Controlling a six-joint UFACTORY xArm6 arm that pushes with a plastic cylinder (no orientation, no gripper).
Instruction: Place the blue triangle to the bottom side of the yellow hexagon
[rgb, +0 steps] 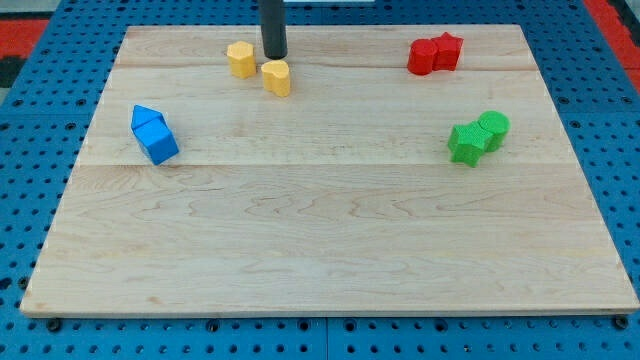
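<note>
near the view's top, the dark rod comes down between two yellow blocks, and my tip (274, 56) sits on the wooden tabletop (330, 240) just beside them. the yellow hexagon (240, 59) is just to the view's left of the tip. the other yellow block (277, 77), with a rounded shape i cannot name, is right below the tip. no hand shows on this arm, only the rod, so nothing is being held.

the blue triangle (148, 119) is far off on the view's left side, touching a blue cube-like block (158, 142) just below it. both are well apart from the tip and lower than the yellow hexagon.

two red blocks (434, 53) touch each other at the view's top right. two green blocks (477, 137) touch each other on the view's right.
</note>
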